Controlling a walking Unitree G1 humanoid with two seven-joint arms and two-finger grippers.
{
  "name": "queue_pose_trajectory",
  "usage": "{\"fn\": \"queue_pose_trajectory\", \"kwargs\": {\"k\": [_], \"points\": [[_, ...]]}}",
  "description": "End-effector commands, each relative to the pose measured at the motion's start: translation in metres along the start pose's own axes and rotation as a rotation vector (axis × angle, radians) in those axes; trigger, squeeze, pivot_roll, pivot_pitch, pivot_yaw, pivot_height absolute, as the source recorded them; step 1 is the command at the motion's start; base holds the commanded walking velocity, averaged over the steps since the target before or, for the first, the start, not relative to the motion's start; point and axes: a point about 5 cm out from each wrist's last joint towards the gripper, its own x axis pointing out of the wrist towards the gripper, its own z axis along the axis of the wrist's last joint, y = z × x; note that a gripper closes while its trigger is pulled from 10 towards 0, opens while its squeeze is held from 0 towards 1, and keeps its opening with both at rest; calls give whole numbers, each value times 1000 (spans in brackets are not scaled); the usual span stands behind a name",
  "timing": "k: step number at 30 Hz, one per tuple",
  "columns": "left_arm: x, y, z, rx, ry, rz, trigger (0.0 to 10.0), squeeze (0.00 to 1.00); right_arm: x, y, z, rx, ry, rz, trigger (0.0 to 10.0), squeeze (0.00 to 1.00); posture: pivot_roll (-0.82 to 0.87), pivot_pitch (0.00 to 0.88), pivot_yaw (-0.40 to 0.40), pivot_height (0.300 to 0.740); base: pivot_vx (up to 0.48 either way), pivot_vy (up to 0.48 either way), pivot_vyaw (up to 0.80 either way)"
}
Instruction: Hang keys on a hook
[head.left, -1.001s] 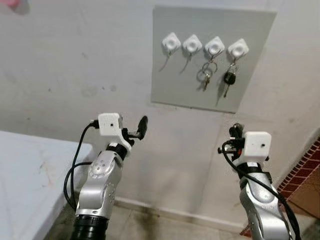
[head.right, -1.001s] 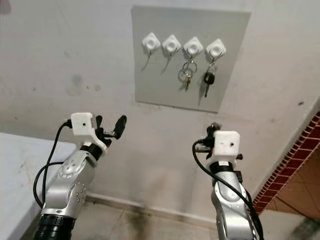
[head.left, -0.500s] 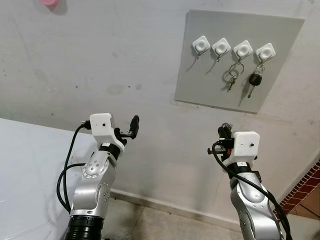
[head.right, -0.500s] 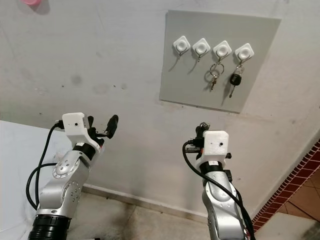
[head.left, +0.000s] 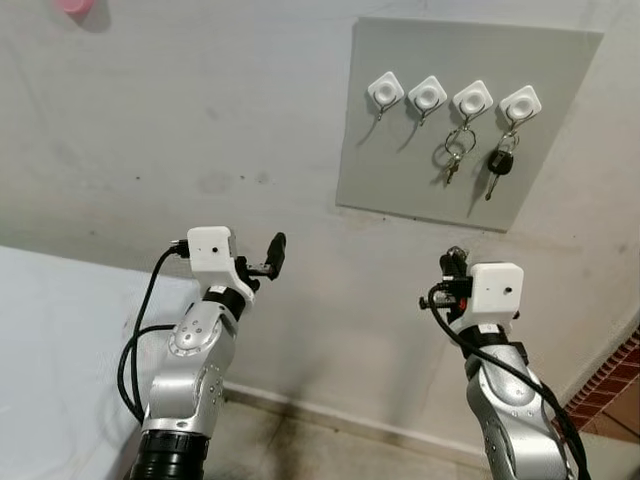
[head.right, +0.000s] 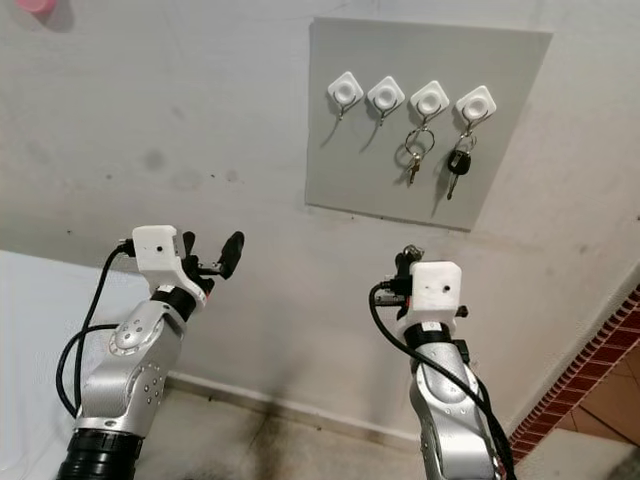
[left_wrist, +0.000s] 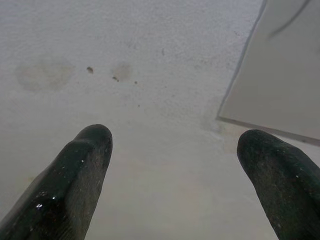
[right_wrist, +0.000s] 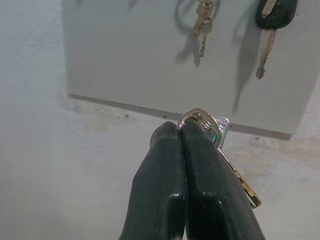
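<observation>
A grey board (head.left: 400, 170) on the wall carries a row of white hooks. The two left hooks (head.left: 385, 90) (head.left: 427, 94) are bare. A ring of keys (head.left: 452, 155) hangs from the third hook, and a black car key (head.left: 497, 165) from the fourth. My right gripper (head.left: 452, 262) is raised below the board's right part, apart from it. In the right wrist view its fingers (right_wrist: 165, 165) are shut on a small bunch of keys (right_wrist: 215, 131). My left gripper (head.left: 262, 264) is held up open and holds nothing, low and to the left of the board, facing bare wall (left_wrist: 165, 100).
A white table (head.left: 50, 330) stands at the lower left. A pink object (head.left: 72, 5) sits high on the wall at the top left. A red brick wall (head.left: 612, 395) starts at the lower right. Tiled floor (head.left: 300, 450) lies below.
The camera has swung, so the board sits differently in the picture. Both arms keep the same raised pose, and the right gripper still holds the keys.
</observation>
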Motion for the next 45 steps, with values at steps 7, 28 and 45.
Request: {"fn": "queue_pose_trajectory", "kwargs": {"k": [7,28,45], "points": [[0,-2,2,17,4,4,10000,0,1,1,6,2,-20,3,10000,0,-5,44,-7,740,0,0,0],[-1,-28,17,196,-70,-168,10000,0,10,3,13,-8,-43,53,10000,0,-1,41,-17,740,0,0,0],[-3,-37,23,176,-94,-223,10000,0,16,10,25,32,-100,93,10000,0,3,29,-24,740,0,0,0]]}}
